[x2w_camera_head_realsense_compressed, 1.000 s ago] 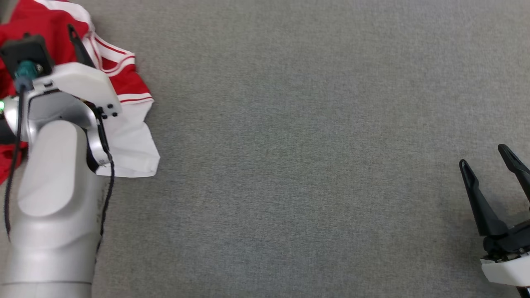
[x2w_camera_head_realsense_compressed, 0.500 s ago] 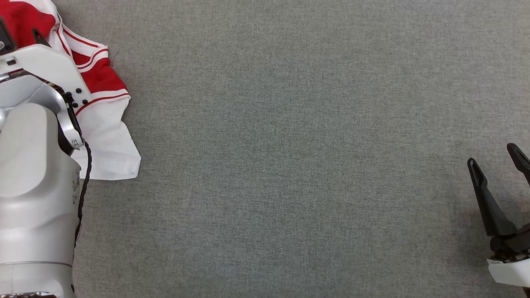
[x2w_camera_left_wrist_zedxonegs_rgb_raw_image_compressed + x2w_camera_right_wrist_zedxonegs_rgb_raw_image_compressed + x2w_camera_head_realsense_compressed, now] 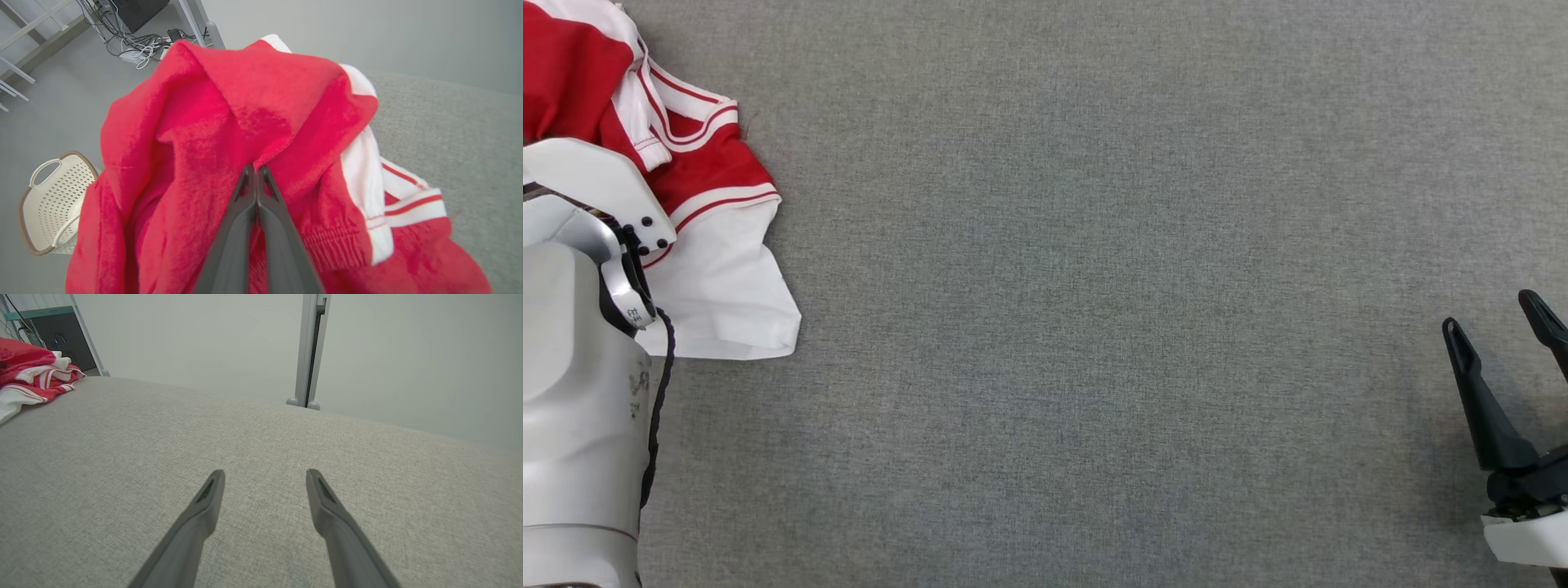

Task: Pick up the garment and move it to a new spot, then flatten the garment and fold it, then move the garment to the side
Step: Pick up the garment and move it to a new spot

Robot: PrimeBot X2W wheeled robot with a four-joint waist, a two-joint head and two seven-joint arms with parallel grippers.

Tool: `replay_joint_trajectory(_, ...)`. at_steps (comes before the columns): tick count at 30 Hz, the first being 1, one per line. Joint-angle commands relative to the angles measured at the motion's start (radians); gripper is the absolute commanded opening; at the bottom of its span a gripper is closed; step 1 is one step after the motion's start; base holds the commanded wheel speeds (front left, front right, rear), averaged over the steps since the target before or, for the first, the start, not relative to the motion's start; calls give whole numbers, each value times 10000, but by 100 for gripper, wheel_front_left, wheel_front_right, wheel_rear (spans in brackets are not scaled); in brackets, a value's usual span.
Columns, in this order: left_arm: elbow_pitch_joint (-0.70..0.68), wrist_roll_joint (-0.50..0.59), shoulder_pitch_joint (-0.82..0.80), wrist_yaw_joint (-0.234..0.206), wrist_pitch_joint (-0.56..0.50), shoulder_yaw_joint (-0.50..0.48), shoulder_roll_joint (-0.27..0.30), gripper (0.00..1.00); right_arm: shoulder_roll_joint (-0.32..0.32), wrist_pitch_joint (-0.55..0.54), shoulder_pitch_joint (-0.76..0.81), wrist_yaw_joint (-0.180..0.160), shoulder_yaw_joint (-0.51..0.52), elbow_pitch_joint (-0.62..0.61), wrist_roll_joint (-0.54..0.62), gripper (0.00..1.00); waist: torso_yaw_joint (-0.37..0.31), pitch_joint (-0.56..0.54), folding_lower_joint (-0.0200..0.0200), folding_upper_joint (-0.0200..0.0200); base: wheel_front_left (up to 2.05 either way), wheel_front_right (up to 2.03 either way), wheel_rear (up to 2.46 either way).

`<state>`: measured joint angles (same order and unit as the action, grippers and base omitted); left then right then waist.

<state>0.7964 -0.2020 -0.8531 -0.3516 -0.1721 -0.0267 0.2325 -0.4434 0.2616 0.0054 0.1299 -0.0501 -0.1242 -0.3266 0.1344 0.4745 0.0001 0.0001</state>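
Observation:
The garment (image 3: 711, 163), red with white panels and red-striped trim, lies crumpled at the far left of the grey fabric table (image 3: 1094, 286). My pale left forearm (image 3: 572, 392) covers its near part. In the left wrist view my left gripper (image 3: 256, 171) is shut, pinching a fold of the garment's (image 3: 229, 106) red cloth, which rises in a peak around the fingertips. My right gripper (image 3: 1489, 310) stands open low at the right, far from the cloth. Its fingers (image 3: 204, 506) hover over bare table, with the garment (image 3: 28, 371) small at the far left.
A pale perforated laundry basket (image 3: 49, 204) stands on the floor beyond the table's left edge, near a tangle of cables (image 3: 139, 45). A metal post (image 3: 312, 347) rises behind the table's far edge. Wide grey surface stretches between the two grippers.
My left gripper has closed on the red cloth, which is now bunched up. The left arm sits further left and lower. The right gripper is still open.

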Motion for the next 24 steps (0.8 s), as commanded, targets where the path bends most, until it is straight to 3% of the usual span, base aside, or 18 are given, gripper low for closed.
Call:
replay_joint_trajectory(1, 174, -125, -186, 166, 241, -73, 131, 0, -2, 52, -38, 15, -23, 54, -65, 100, -42, -126, -1, -1, 0, 0, 0)
replay_joint_trajectory(8, 380, -898, 26, 1095, 1739, -501, 78, 0, 556, 52, 69, 15, -87, 393, 152, 100, -344, -1240, -1, -1, 0, 0, 0)
replay_joint_trajectory(12, 84, -905, 308, 1501, 2213, -278, -105, 0, 1005, 52, 67, 15, -117, 647, 281, 100, -736, -2119, -1, -1, 0, 0, 0)
replay_joint_trajectory(24, -3085, -886, 1577, 2293, 1682, 793, -840, 0, 1876, 52, 372, 15, -122, 1146, 720, 100, -2091, -3860, -1, -1, 0, 0, 0)
